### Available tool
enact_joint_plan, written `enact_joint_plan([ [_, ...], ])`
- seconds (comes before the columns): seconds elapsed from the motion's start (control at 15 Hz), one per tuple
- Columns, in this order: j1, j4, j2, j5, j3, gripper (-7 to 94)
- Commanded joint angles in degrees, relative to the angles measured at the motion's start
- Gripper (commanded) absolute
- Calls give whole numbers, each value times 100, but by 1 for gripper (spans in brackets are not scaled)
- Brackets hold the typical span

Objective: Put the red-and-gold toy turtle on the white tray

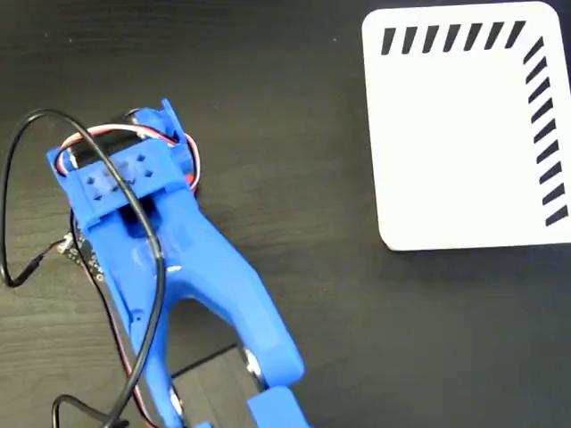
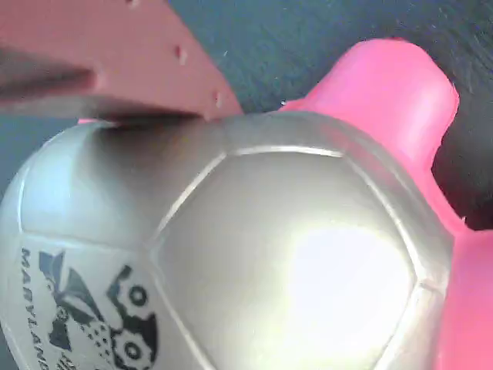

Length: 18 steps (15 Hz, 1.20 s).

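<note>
A blue robot arm (image 1: 169,267) bends low over a dark table (image 1: 294,107), hiding the red-and-gold toy turtle (image 2: 254,254) from the fixed view; the wrist view shows its shell filling the frame directly beneath the claw, one finger (image 2: 100,69) at its upper edge. Whether the claw is spread or closed cannot be told. The turtle looks light, soft and slick-shelled, best pinched across the dome's flanks. The white tray (image 1: 455,160) lies well apart, bare.
</note>
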<state>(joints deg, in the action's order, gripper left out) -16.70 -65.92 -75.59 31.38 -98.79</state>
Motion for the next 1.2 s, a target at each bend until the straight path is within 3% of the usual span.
enact_joint_plan([
  [0.0,9,-97,-325,-237,316,0],
  [0.53,-97,-2276,-993,-1529,2944,0],
  [0.8,114,-2188,-1248,-1934,2900,0],
  [1.13,1934,-2083,-1828,-2408,3674,0],
])
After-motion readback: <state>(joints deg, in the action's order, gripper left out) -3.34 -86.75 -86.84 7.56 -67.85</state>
